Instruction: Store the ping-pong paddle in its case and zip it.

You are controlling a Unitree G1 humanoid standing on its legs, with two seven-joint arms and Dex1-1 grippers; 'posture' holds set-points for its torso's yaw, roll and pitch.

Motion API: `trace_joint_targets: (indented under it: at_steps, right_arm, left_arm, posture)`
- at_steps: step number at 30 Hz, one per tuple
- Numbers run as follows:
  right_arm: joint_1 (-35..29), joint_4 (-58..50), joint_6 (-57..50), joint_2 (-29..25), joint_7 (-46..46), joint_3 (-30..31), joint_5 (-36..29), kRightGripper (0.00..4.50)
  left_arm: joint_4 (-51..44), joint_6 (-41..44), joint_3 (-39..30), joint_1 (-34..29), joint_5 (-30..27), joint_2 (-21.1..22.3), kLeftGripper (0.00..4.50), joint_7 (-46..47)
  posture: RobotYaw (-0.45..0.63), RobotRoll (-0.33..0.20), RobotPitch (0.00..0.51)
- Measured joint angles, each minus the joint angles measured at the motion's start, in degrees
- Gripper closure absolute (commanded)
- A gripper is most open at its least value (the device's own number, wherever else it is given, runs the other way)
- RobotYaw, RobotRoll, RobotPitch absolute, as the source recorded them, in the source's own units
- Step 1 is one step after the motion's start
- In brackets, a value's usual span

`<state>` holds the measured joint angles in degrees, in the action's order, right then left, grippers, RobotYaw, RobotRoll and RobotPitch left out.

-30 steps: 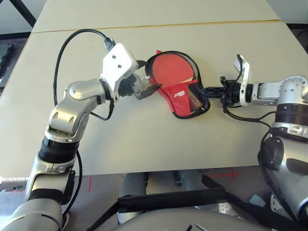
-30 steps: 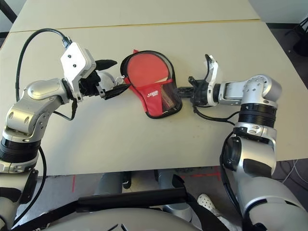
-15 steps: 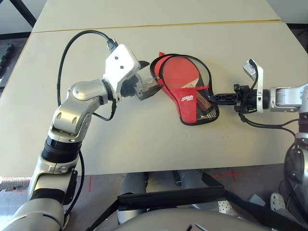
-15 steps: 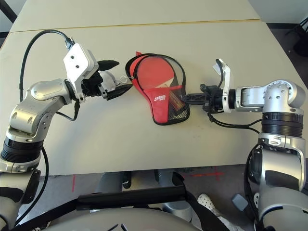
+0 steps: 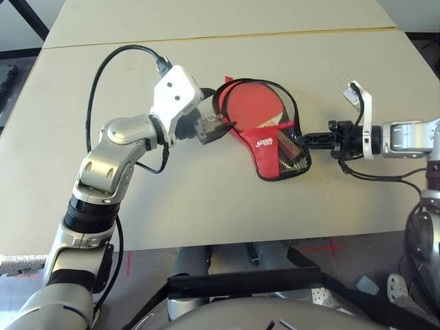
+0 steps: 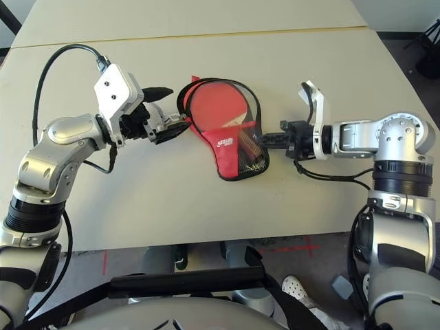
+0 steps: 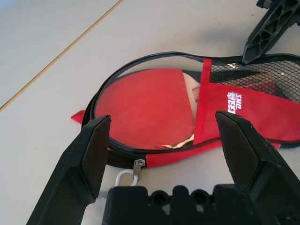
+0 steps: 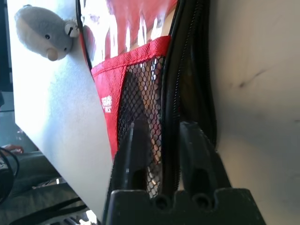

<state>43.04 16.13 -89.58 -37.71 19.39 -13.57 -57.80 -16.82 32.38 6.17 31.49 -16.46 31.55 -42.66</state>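
The ping-pong paddle (image 5: 256,106) lies inside the case (image 5: 269,137) at the table's (image 5: 206,199) middle, the zipper unclosed. The left gripper (image 7: 164,154) is spread wide at the zipper pull (image 7: 137,169) (small, easy to miss). The right gripper (image 8: 159,136) pinches the case's right rim, jaws slightly apart. Better hold that rim steady and close exactly on the pull.
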Motion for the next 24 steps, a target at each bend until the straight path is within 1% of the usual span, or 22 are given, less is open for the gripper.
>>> trace_joint_targets:
  at_steps: [4, 7, 18, 24]
  right_arm:
    - [0.9, 2.67, 1.36, -0.02, 2.68, 1.7, 3.92, 1.01]
    - [1.53, 4.97, 2.22, 0.64, 5.23, 2.11, 5.94, 0.03]
    - [4.9, 10.92, 5.74, 4.85, 11.59, 3.44, 12.43, 0.03]
    - [5.43, 11.11, 5.85, 6.12, 12.98, 3.15, 14.38, 0.03]
  left_arm:
    - [-0.01, 0.0, 0.0, -0.46, 0.01, -0.01, 0.0, 0.0]
    - [-0.01, 0.0, -0.02, -0.49, 0.03, 0.0, 0.0, 0.01]
    - [-0.01, 0.0, 0.0, -0.47, 0.1, -0.08, 0.0, -0.01]
    - [-0.02, 0.01, 0.0, -0.48, 0.12, -0.09, 0.0, 0.0]
  posture:
    - [0.07, 0.0, 0.254]
    - [0.07, 0.0, 0.256]
    - [0.08, 0.0, 0.259]
    - [0.08, 0.0, 0.257]
